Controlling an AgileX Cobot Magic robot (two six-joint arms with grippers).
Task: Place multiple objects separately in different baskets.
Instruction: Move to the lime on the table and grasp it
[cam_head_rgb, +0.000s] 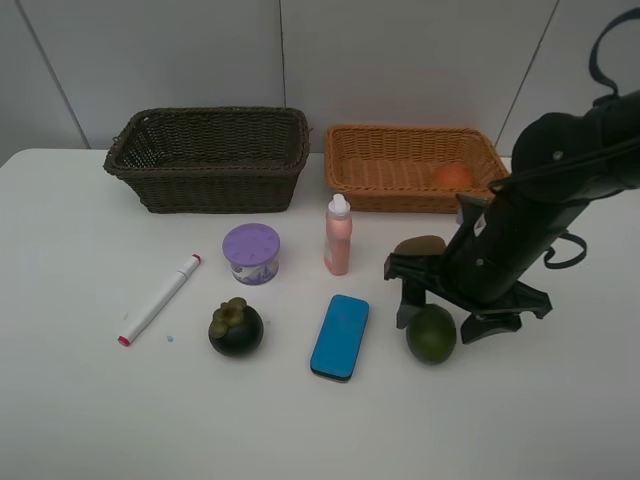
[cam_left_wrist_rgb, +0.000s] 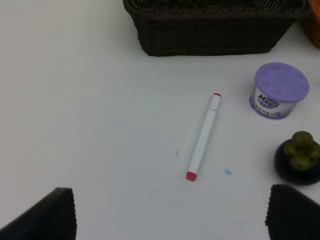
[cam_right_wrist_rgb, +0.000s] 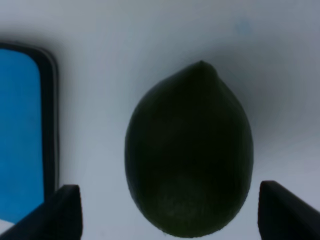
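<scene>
My right gripper (cam_head_rgb: 447, 318) stands open low over the table, its fingers either side of the green lime (cam_head_rgb: 431, 333) without touching it; the right wrist view shows the lime (cam_right_wrist_rgb: 189, 150) with gaps to both fingertips (cam_right_wrist_rgb: 62, 210). The brown kiwi (cam_head_rgb: 420, 246) is partly hidden behind that gripper. The orange-red fruit (cam_head_rgb: 453, 176) lies in the tan basket (cam_head_rgb: 350, 170). The dark basket (cam_head_rgb: 210, 190) holds nothing I can see. My left gripper (cam_left_wrist_rgb: 170, 220) is open, high and back from the white marker (cam_left_wrist_rgb: 203, 136), out of the exterior view. The purple-lidded tub (cam_head_rgb: 251, 252), pink bottle (cam_head_rgb: 338, 235), mangosteen (cam_head_rgb: 236, 327) and blue block (cam_head_rgb: 340, 336) rest on the table.
The white table (cam_head_rgb: 80, 400) ends at a grey wall behind the baskets. The blue block (cam_right_wrist_rgb: 20, 130) lies close beside the lime. The right arm (cam_head_rgb: 560, 170) reaches in from the right over the tan basket's corner.
</scene>
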